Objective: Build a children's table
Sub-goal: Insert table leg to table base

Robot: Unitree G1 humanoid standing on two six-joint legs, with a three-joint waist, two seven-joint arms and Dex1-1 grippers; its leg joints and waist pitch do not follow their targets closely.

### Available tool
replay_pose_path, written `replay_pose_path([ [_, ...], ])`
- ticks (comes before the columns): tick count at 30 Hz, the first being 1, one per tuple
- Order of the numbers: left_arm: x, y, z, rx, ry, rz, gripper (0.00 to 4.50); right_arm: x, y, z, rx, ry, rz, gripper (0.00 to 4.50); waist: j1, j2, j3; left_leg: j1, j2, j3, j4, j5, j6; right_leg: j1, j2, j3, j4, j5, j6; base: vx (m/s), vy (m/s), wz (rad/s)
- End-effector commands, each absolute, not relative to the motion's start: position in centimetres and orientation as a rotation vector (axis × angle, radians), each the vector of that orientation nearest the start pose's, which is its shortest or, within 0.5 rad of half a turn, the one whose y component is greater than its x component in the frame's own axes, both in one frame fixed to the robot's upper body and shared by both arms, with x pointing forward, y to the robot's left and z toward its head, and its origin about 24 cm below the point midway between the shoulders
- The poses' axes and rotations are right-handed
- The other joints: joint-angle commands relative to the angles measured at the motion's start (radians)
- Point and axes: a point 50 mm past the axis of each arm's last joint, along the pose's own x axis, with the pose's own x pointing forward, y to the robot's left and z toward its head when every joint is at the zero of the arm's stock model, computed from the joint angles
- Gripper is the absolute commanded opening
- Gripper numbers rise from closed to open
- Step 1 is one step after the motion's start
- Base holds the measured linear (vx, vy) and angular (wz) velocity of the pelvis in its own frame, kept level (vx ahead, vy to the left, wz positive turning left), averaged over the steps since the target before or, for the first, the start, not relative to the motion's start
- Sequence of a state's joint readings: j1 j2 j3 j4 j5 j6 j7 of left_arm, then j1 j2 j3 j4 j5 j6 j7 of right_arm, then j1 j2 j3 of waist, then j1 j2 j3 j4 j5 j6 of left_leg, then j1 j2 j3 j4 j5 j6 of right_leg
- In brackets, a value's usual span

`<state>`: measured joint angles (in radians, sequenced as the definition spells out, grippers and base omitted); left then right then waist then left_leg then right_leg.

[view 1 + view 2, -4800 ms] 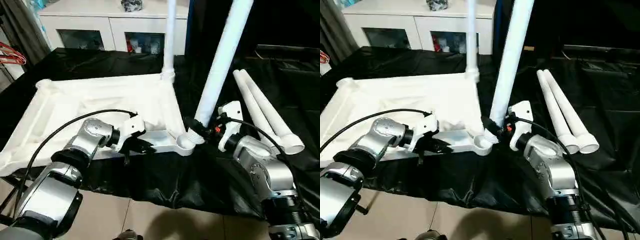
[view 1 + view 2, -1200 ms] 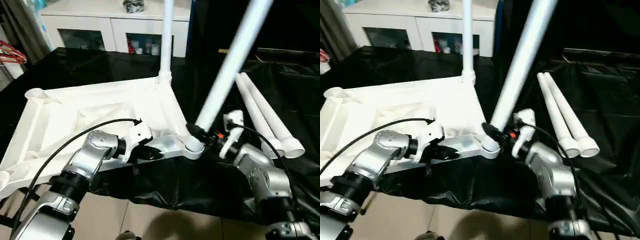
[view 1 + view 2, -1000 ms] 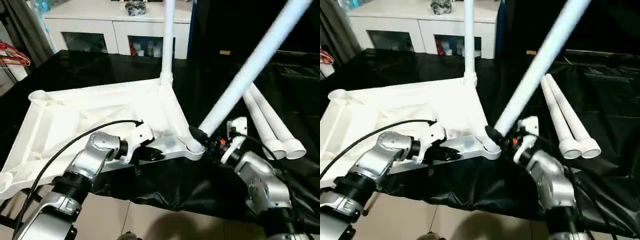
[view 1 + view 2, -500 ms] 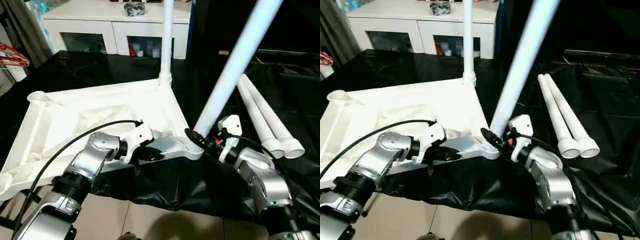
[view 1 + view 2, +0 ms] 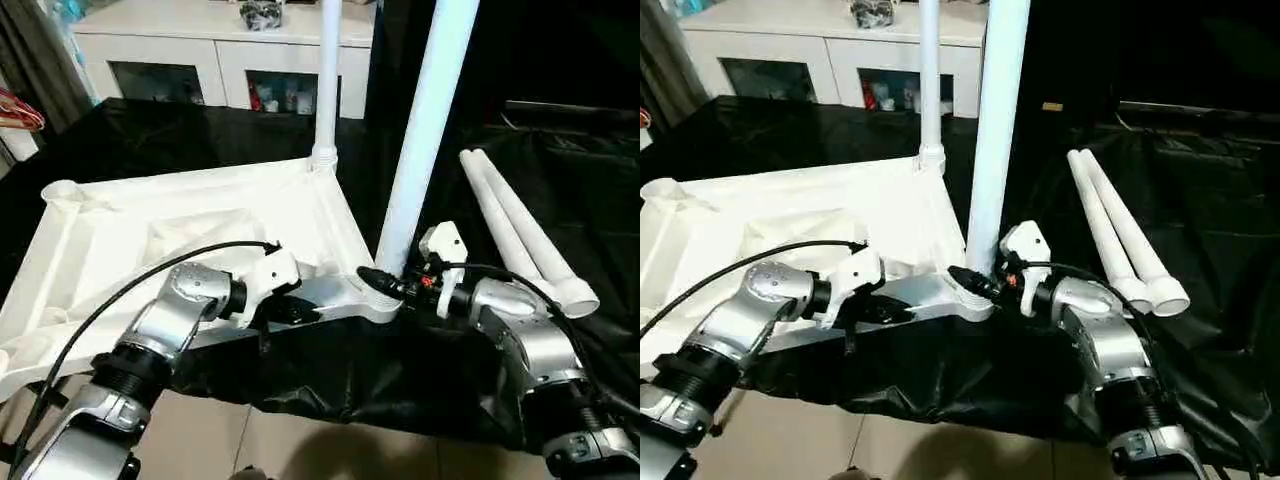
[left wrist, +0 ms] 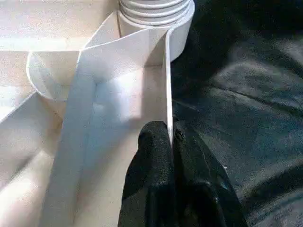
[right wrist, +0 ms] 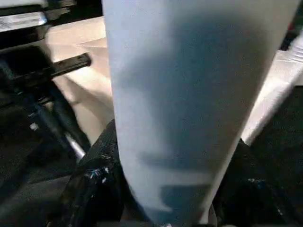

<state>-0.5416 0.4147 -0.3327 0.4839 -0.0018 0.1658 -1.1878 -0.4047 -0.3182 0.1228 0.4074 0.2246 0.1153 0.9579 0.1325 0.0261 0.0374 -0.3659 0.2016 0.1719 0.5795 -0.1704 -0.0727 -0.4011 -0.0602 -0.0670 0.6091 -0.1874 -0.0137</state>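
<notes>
A black, creased, slightly glossy cloth (image 5: pixel 200 130) covers the bench, with pale floor tiles (image 5: pixel 300 450) along the lower edge and a white cabinet (image 5: pixel 200 50) with glass doors at upper left. The children's table (image 5: pixel 150 230) lies upside down at left centre, smooth white plastic with a ribbed, rimmed underside. One round leg (image 5: pixel 327 80) stands upright at its far corner. The right claw (image 5: pixel 385 283) is clamped around a second, near-upright leg (image 5: pixel 425 130) at the near corner socket. The left claw (image 6: pixel 170 142) pinches the table's thin near rim. Two spare tapered legs (image 5: pixel 520 235) lie side by side at right.
</notes>
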Motion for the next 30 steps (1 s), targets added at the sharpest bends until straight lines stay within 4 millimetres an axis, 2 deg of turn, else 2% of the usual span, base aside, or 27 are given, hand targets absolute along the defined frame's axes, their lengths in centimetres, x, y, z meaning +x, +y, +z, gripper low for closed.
replay_pose_path([
  [1, 30.7, 13.5, 6.2, 0.479, 0.457, -1.391, 0.0, 28.7, -14.6, 2.2, -0.051, 0.381, 1.1, 1.92, 0.003, -0.005, -0.05, 0.008, 0.032, -0.011, -0.075, -0.289, 0.015, 0.041, -0.083, 0.049, -0.086, -0.289, -0.164, 0.0, 0.0, 0.0],
  [3, 30.7, 13.8, 6.7, 0.484, 0.454, -1.414, 0.0, 28.3, -14.8, 2.3, -0.051, 0.387, 1.152, 1.92, 0.011, -0.012, -0.052, 0.009, 0.034, -0.011, -0.075, -0.268, 0.021, 0.044, -0.087, 0.05, -0.082, -0.281, -0.165, 0.0, 0.0, 0.0],
  [4, 30.7, 13.9, 7.0, 0.486, 0.448, -1.433, 0.0, 28.0, -14.9, 2.3, -0.049, 0.392, 1.185, 1.92, 0.012, -0.01, -0.051, 0.009, 0.035, -0.01, -0.074, -0.266, 0.023, 0.042, -0.086, 0.051, -0.082, -0.276, -0.166, 0.0, 0.0, 0.0],
  [6, 30.7, 14.1, 7.5, 0.496, 0.444, -1.46, 0.0, 27.5, -15.1, 2.4, -0.051, 0.4, 1.24, 1.92, 0.016, -0.019, -0.047, 0.009, 0.037, -0.01, -0.077, -0.262, 0.025, 0.041, -0.085, 0.049, -0.081, -0.266, -0.168, 0.0, 0.0, 0.0],
  [7, 30.7, 14.1, 7.6, 0.498, 0.444, -1.463, 0.0, 27.4, -15.1, 2.4, -0.053, 0.402, 1.249, 1.92, 0.017, -0.018, -0.048, 0.01, 0.037, -0.01, -0.077, -0.262, 0.024, 0.042, -0.084, 0.05, -0.08, -0.261, -0.169, 0.0, 0.0, 0.0],
  [8, 30.7, 14.4, 8.0, 0.509, 0.449, -1.48, 0.0, 27.1, -15.3, 2.5, -0.065, 0.409, 1.296, 1.92, 0.017, -0.019, -0.041, 0.01, 0.037, -0.009, -0.079, -0.274, 0.026, 0.038, -0.083, 0.05, -0.083, -0.266, -0.171, 0.0, 0.0, 0.0],
  [9, 30.7, 14.5, 8.0, 0.511, 0.451, -1.482, 0.0, 27.1, -15.3, 2.6, -0.065, 0.41, 1.306, 1.92, 0.018, -0.019, -0.041, 0.011, 0.037, -0.009, -0.079, -0.282, 0.023, 0.039, -0.085, 0.05, -0.082, -0.273, -0.172, 0.0, 0.0, 0.0],
  [11, 30.8, 14.8, 8.3, 0.518, 0.458, -1.49, 0.0, 26.9, -15.4, 2.8, -0.07, 0.413, 1.35, 1.92, 0.019, -0.02, -0.031, 0.014, 0.038, -0.011, -0.084, -0.312, 0.018, 0.034, -0.084, 0.051, -0.087, -0.304, -0.169, 0.0, 0.0, 0.0],
  [13, 31.0, 15.0, 8.3, 0.526, 0.468, -1.48, 0.0, 27.1, -15.4, 2.9, -0.076, 0.408, 1.355, 1.92, 0.018, -0.022, -0.03, 0.014, 0.039, -0.012, -0.085, -0.318, 0.012, 0.035, -0.085, 0.052, -0.086, -0.3, -0.177, 0.0, 0.0, 0.0],
  [15, 31.4, 15.1, 8.3, 0.537, 0.47, -1.445, 0.0, 27.5, -15.3, 3.0, -0.074, 0.394, 1.339, 1.92, 0.016, -0.026, -0.023, 0.013, 0.037, -0.012, -0.087, -0.329, 0.009, 0.034, -0.086, 0.052, -0.087, -0.315, -0.179, 0.0, 0.0, 0.0],
  [18, 32.3, 15.2, 8.6, 0.541, 0.451, -1.35, 0.0, 28.5, -14.8, 3.4, -0.057, 0.349, 1.252, 1.92, 0.014, -0.027, -0.021, 0.018, 0.037, -0.013, -0.087, -0.34, 0.001, 0.032, -0.088, 0.053, -0.092, -0.345, -0.177, 0.0, 0.0, 0.0],
  [21, 32.7, 15.1, 8.7, 0.534, 0.439, -1.301, 0.0, 29.1, -14.7, 3.5, -0.054, 0.332, 1.184, 1.92, 0.011, -0.027, -0.019, 0.016, 0.038, -0.017, -0.09, -0.341, -0.009, 0.034, -0.092, 0.052, -0.093, -0.373, -0.17, 0.0, 0.0, 0.0],
  [22, 32.9, 15.1, 8.8, 0.529, 0.437, -1.279, 0.0, 29.4, -14.7, 3.5, -0.053, 0.319, 1.155, 1.92, 0.009, -0.028, -0.02, 0.015, 0.038, -0.016, -0.09, -0.334, -0.01, 0.035, -0.093, 0.054, -0.092, -0.364, -0.17, 0.0, 0.0, 0.0],
  [24, 33.4, 14.2, 9.3, 0.486, 0.398, -1.205, 0.0, 30.7, -14.4, 3.3, -0.047, 0.298, 0.987, 1.92, 0.005, -0.021, -0.021, 0.015, 0.039, -0.017, -0.09, -0.327, -0.024, 0.033, -0.093, 0.053, -0.086, -0.336, -0.186, 0.0, 0.0, 0.0],
  [25, 33.5, 14.2, 9.3, 0.486, 0.397, -1.203, 0.0, 30.8, -14.3, 3.2, -0.048, 0.298, 0.979, 1.92, 0.002, -0.025, -0.021, 0.014, 0.037, -0.017, -0.09, -0.325, -0.025, 0.035, -0.091, 0.052, -0.086, -0.328, -0.189, 0.0, 0.0, 0.0],
  [26, 33.5, 14.0, 9.3, 0.482, 0.389, -1.19, 0.0, 31.1, -14.2, 3.1, -0.051, 0.298, 0.936, 1.92, 0.0, -0.025, -0.022, 0.01, 0.035, -0.017, -0.089, -0.306, -0.025, 0.04, -0.091, 0.051, -0.084, -0.309, -0.188, 0.0, 0.0, 0.0],
  [30, 33.5, 12.9, 9.6, 0.464, 0.368, -1.169, 0.0, 32.3, -13.8, 2.8, -0.038, 0.314, 0.807, 1.92, -0.011, -0.023, -0.026, 0.008, 0.031, -0.012, -0.083, -0.258, -0.013, 0.043, -0.087, 0.052, -0.078, -0.215, -0.211, 0.0, 0.0, 0.0],
])
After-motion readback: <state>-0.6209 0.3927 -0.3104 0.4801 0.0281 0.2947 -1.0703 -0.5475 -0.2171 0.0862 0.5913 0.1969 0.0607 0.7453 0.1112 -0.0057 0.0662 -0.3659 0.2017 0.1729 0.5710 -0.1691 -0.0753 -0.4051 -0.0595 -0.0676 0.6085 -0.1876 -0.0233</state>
